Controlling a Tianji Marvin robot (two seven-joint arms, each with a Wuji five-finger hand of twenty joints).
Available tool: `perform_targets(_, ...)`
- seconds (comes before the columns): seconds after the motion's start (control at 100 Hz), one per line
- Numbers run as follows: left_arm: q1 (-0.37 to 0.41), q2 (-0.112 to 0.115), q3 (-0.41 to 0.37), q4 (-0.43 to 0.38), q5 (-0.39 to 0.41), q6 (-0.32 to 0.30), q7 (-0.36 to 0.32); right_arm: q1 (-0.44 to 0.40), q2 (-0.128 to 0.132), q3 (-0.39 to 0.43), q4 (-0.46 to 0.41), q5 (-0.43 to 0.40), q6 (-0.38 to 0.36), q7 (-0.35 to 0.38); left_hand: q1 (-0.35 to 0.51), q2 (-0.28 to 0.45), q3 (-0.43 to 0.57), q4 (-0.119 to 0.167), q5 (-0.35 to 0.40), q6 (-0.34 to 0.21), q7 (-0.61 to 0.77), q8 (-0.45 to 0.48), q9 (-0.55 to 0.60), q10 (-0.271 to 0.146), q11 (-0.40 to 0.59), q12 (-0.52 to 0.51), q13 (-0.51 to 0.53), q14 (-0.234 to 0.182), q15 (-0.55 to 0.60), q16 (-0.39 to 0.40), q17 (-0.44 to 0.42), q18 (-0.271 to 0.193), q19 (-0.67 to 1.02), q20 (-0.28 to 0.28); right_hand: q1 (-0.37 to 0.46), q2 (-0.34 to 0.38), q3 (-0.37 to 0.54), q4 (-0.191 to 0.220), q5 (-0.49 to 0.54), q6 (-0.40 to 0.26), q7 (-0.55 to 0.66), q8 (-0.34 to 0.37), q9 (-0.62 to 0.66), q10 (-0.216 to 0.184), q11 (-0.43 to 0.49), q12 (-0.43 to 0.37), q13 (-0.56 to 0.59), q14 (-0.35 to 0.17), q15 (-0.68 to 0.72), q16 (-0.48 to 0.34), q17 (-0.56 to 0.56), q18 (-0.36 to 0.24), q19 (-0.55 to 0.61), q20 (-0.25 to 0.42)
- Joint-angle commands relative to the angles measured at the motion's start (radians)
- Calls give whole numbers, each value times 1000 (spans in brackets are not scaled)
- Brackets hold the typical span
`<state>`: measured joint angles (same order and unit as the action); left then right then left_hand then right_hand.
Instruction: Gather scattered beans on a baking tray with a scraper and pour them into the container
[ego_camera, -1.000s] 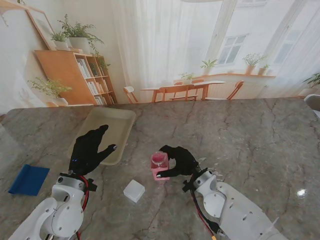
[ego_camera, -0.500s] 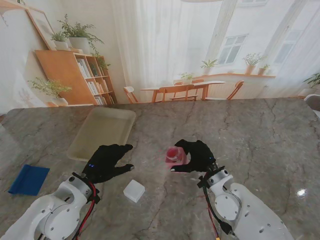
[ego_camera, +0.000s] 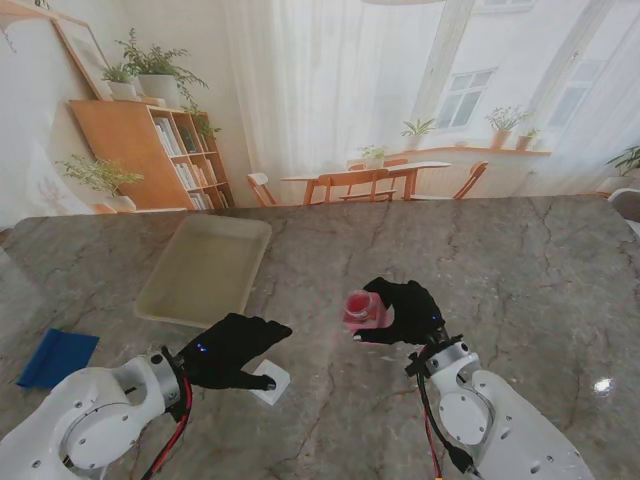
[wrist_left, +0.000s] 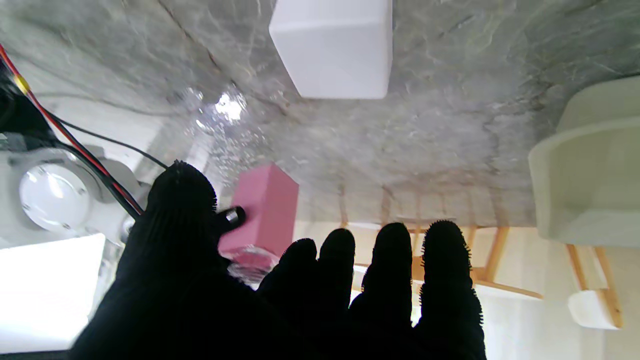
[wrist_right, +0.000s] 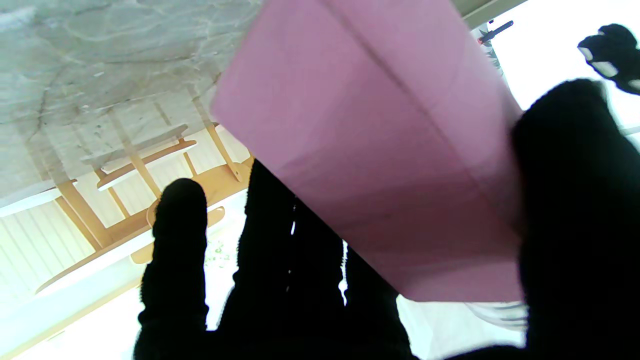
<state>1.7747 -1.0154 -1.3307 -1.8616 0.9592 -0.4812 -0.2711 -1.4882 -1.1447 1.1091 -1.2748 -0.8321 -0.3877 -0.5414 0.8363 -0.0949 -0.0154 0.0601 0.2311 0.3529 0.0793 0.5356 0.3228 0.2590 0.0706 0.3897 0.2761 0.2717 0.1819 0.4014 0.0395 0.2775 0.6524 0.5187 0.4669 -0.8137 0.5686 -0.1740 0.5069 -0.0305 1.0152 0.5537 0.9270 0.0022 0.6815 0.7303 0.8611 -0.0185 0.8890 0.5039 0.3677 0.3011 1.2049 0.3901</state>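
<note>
Pink container (ego_camera: 358, 309) gripped in right hand (ego_camera: 400, 312); left hand (ego_camera: 232, 350), fingers spread, empty, over white block (ego_camera: 272, 384) beside tray (ego_camera: 207, 267).

Overhead stand view; two close wrist views

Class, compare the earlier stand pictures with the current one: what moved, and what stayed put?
The left hand left the cream baking tray, moving nearer to me and rightward over the small white box. The right hand carried the pink container it grips rightward. Tray, white box and blue scraper stayed.
</note>
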Motion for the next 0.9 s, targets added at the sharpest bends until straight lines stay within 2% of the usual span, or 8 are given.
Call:
perform_targets(0.0,-5,11,5,31,29,-27,-6,-4,3,2,-3,-1,2,11,-10,-25,-7,-83,-60,32,-18,-8,-80,5,-25,-22,-70,3,-30,-13,-51,12,-49,-15,213,96,389,18,75,-150,161,45,93,-131,188,57,1,-16,39,23,-12,15,26,15)
perform_targets(0.09,-28,19,10,65,89,-99,4,-5,3,1,-4,0,2,12,-2,-28,-5,-83,-108,40,-34,-15,-148,28,-33,-40,-142,11,-46,-28,-98,-2,-99,-39,213,97,388,18,77,-151,161,47,94,-132,187,57,1,-16,39,23,-11,14,26,15)
perform_targets(0.19,-65,27,29,110,134,-159,16,-5,3,0,-4,1,3,13,10,-35,-2,-83,-101,51,-68,-57,-198,46,-27,-46,-193,18,-36,-39,-115,-16,-125,-65,213,98,387,18,74,-153,159,47,93,-132,187,57,0,-17,39,22,-10,12,25,15)
perform_targets(0.29,-110,33,59,164,141,-195,19,-5,3,-3,-4,2,4,15,19,-41,-1,-83,-99,52,-72,-68,-205,48,-25,-45,-204,16,-31,-40,-116,-25,-133,-74,212,98,387,18,73,-154,158,48,93,-132,187,58,0,-16,39,22,-10,12,25,16)
perform_targets(0.56,-206,39,153,279,146,-225,57,-3,3,-8,-3,6,4,22,48,-48,4,-83,-95,63,-68,-82,-192,43,-7,-31,-201,9,-6,-35,-104,-43,-136,-88,212,101,386,18,74,-155,159,51,91,-134,187,58,-1,-19,40,22,-8,10,25,16)
perform_targets(0.76,-247,41,199,329,127,-231,68,-2,2,-10,-3,12,7,28,99,-74,4,-86,-105,65,2,17,-102,5,43,52,-143,-8,40,-7,-106,-72,-4,-54,212,101,385,18,75,-154,160,51,91,-134,188,57,0,-21,41,22,-8,10,24,17)
perform_targets(0.81,-256,41,209,339,121,-233,68,-2,2,-9,-4,13,8,29,107,-76,5,-86,-89,60,16,31,-73,4,60,78,-122,-14,51,2,-105,-78,30,-40,212,101,385,18,73,-154,159,51,91,-134,188,57,0,-21,41,22,-8,10,24,17)
perform_targets(0.89,-270,41,224,352,109,-234,66,-3,1,-9,-4,14,11,29,125,-86,6,-87,-46,42,40,52,-21,-20,91,131,-82,-21,75,25,-94,-87,84,-15,212,102,384,18,72,-154,158,51,90,-134,188,57,0,-21,42,22,-8,10,24,17)
